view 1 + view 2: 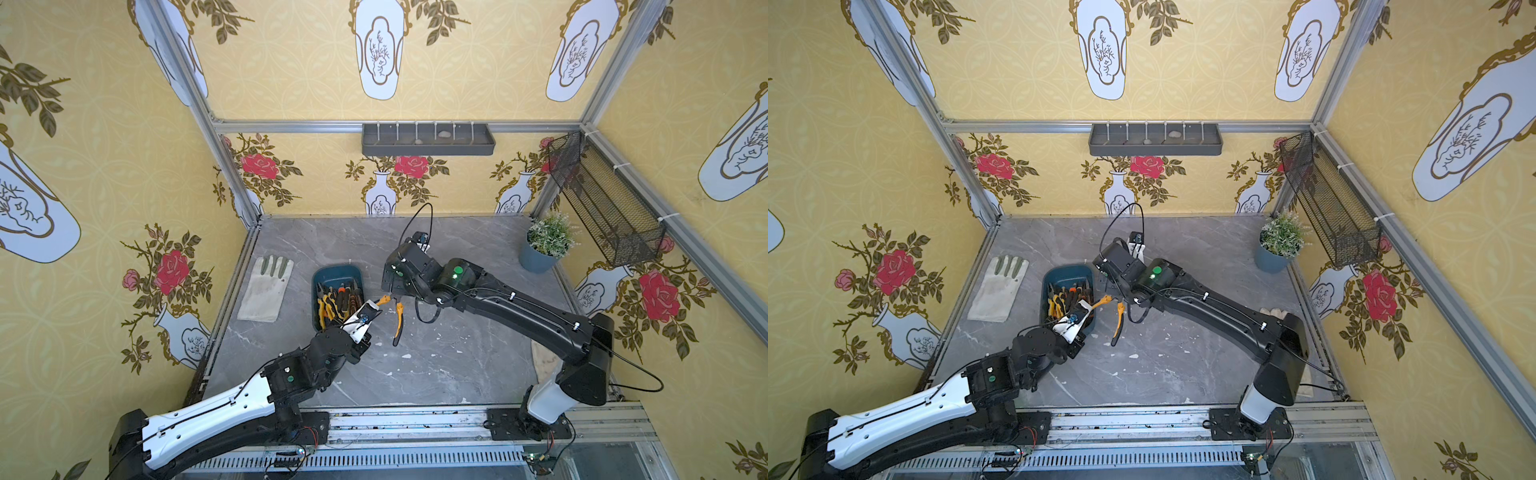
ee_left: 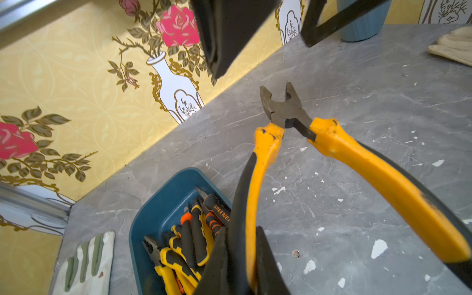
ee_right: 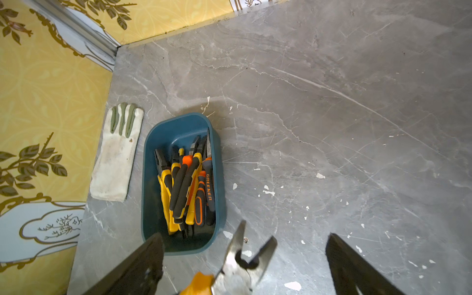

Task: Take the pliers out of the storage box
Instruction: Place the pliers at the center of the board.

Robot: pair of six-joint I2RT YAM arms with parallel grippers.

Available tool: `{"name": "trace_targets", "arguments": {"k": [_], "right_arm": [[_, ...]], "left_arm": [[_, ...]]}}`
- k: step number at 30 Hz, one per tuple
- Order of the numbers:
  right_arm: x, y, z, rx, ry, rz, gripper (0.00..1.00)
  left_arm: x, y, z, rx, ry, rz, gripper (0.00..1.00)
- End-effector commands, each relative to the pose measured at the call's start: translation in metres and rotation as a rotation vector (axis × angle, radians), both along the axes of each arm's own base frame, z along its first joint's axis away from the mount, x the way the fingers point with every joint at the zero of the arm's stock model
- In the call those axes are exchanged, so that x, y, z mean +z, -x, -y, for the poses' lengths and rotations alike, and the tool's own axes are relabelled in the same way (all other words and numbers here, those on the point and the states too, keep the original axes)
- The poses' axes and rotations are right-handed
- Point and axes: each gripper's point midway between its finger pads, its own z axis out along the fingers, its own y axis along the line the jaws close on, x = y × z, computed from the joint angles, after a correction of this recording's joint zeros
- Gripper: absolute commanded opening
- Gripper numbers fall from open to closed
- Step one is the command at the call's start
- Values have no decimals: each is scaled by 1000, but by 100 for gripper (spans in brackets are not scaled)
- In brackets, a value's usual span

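The teal storage box (image 1: 336, 274) (image 3: 178, 120) stands left of the table's centre, with several yellow, orange and black pliers (image 3: 184, 186) (image 2: 189, 237) piled inside. My left gripper (image 1: 374, 306) (image 2: 242, 255) is shut on one yellow-and-black handle of another pliers (image 2: 265, 153) (image 1: 398, 322). That tool hangs above the table just right of the box. Its handles are spread wide and its dark metal head (image 3: 240, 265) gapes. My right gripper (image 1: 390, 291) (image 3: 245, 241) is open; its fingers (image 2: 224, 33) stand either side of that head without touching it.
A white work glove (image 1: 266, 291) lies left of the box. A blue plant pot (image 1: 540, 253) stands at the back right, and a second glove (image 1: 1273, 312) lies by the right arm. A grey tray (image 1: 428, 139) and a mesh basket (image 1: 602, 199) hang on the walls.
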Motion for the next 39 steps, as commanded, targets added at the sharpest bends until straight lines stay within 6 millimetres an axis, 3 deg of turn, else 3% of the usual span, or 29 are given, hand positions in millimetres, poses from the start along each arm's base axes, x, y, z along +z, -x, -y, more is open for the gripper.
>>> {"name": "trace_targets", "arguments": {"k": [1,8,15,20,25,31,39], "right_arm": [[-4,-4,2,-82,1,-15,100],[-13,-1,6,-146,-43,-49,87],[-16,11,1,-121,-158,-95,62],[-10,15,-9,-54,-234,-83,61],[-18,15,-13,-50,-232,-119,67],[-33,16,-17,-70,-218,-181,55],[-39,8,-16,-95,-233,-201,51]], "left_arm": [[20,-6,0,30,39,90,0],[19,-8,-5,84,49,90,0],[12,-7,-3,76,58,82,0],[10,-7,0,74,54,78,0],[11,-6,1,78,48,80,0],[10,-7,0,96,58,75,0],[9,-5,1,91,52,78,0]]}}
